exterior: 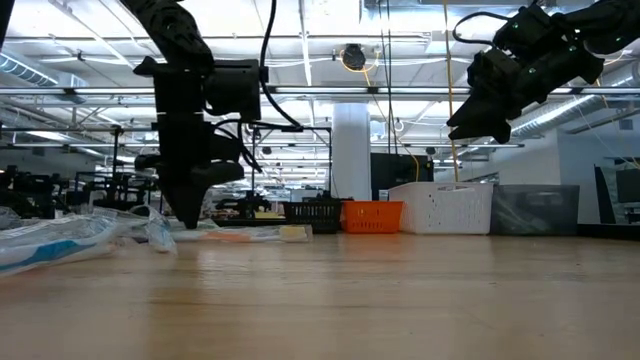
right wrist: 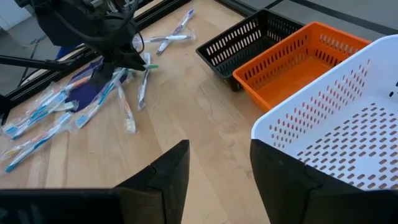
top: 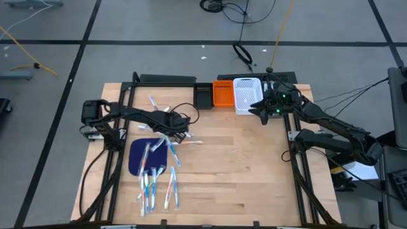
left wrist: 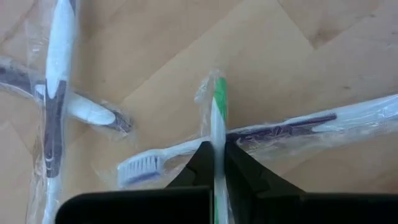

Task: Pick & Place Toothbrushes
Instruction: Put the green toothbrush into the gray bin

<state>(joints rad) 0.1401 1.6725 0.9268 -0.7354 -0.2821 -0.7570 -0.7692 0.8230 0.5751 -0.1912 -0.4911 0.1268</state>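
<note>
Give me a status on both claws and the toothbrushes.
Left claw shut on green-and-white toothbrush at the pile. Right claw open, hovering by white bin. A wrapped toothbrush lies crosswise under the gripped one.
</note>
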